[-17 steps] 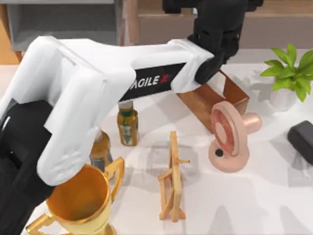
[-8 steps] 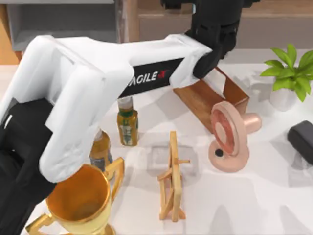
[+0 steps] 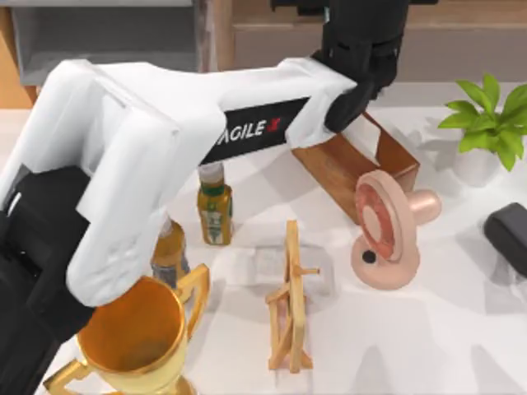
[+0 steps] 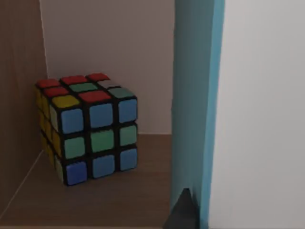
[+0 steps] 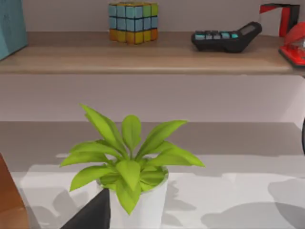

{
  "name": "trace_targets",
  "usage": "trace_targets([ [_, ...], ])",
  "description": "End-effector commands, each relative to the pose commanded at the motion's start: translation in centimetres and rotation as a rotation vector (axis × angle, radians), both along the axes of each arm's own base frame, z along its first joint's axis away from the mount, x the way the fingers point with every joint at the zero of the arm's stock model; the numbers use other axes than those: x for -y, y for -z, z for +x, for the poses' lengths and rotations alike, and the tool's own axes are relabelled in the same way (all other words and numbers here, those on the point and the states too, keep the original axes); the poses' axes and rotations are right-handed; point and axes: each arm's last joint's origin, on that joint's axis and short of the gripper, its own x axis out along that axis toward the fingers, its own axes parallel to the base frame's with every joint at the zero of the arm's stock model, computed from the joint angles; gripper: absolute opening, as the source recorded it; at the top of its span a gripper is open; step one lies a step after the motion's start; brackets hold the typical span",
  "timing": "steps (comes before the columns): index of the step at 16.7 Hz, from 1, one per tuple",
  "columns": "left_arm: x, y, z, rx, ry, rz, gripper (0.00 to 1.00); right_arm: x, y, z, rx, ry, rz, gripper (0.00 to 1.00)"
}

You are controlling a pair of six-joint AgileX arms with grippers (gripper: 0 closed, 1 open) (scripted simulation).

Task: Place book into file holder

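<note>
Close up: teal-blue book standing upright, white page edges alongside. Beside it, apart, a colour cube resting on a wooden shelf near a brown side wall.

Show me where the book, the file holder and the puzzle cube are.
book (image 4: 193, 105): left wrist view, teal cover.
file holder (image 3: 107, 37): top view, copper-brown inner wall.
puzzle cube (image 4: 90, 126): left wrist view, front face.

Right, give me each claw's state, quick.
Left claw: closed on the book, upright at the shelf.
Right claw: cannot be told.
</note>
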Motion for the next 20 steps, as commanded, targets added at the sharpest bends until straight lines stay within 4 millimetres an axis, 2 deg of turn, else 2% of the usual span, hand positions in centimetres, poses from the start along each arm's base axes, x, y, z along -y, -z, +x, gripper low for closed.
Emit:
trace_targets([
  [2,0.0,0.0,0.0,0.000,0.000,0.000,0.02,0.0,0.0,0.0,0.000,0.000,0.000,1.00],
  [3,0.0,0.0,0.0,0.000,0.000,0.000,0.00,0.0,0.0,0.0,0.000,0.000,0.000,1.00],
  [12,0.2,-0.2,-0.1,0.004,0.004,-0.002,0.00,0.0,0.0,0.0,0.000,0.000,0.000,1.00],
  [15,1.4,-0.8,-0.8,0.049,0.034,-0.032,0.00,0.0,0.0,0.0,0.000,0.000,0.000,1.00],
  [17,2.5,0.1,-1.4,0.059,0.064,-0.043,0.00,0.0,0.0,0.0,0.000,0.000,0.000,1.00],
  [20,2.3,-0.3,-1.1,0.065,0.060,-0.081,0.00,0.0,0.0,0.0,0.000,0.000,0.000,1.00],
])
